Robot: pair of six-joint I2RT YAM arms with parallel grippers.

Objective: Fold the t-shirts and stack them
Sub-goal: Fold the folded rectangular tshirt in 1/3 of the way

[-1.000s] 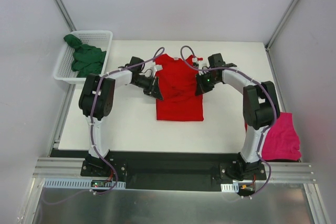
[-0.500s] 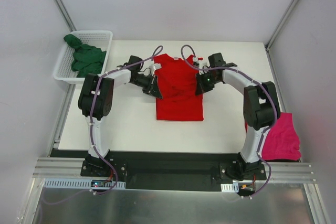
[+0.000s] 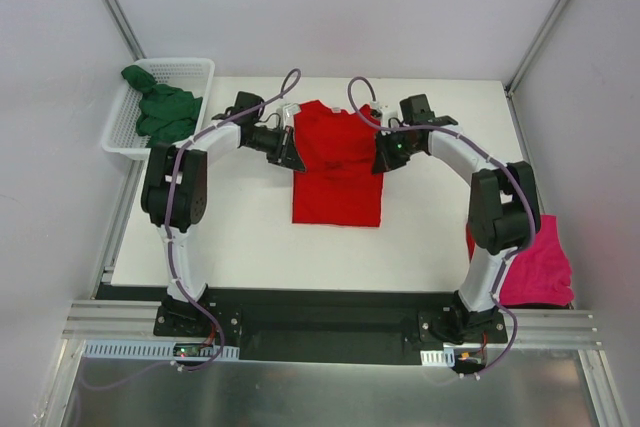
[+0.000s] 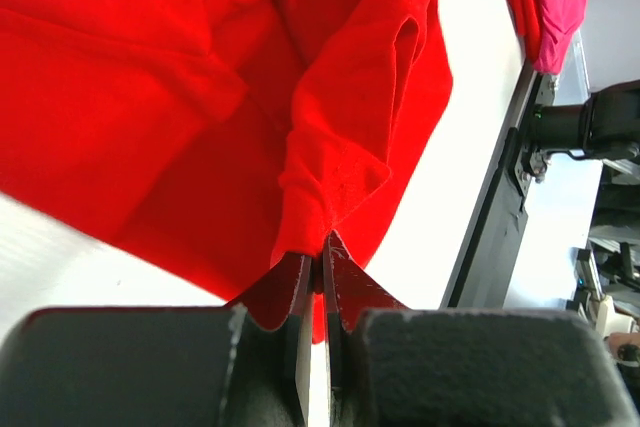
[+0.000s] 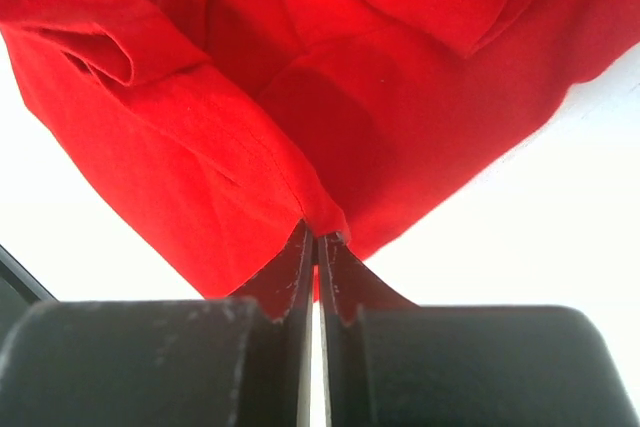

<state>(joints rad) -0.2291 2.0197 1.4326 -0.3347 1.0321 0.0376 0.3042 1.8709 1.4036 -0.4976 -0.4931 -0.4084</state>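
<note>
While tight between left fingers [image 4: 295,297] and right fingers [image 5: 290,277], both closed, red t-shirt [image 3: 338,172] edges

You've got a white table [image 3: 250,242], plain pale walls [image 3: 330,7], metal corner posts [image 3: 111,2], aluminium rail [image 3: 105,325] up front, even light.

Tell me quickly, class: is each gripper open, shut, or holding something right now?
The left gripper is shut, pinching the red t-shirt.
The right gripper is shut, pinching the same red t-shirt.
</note>
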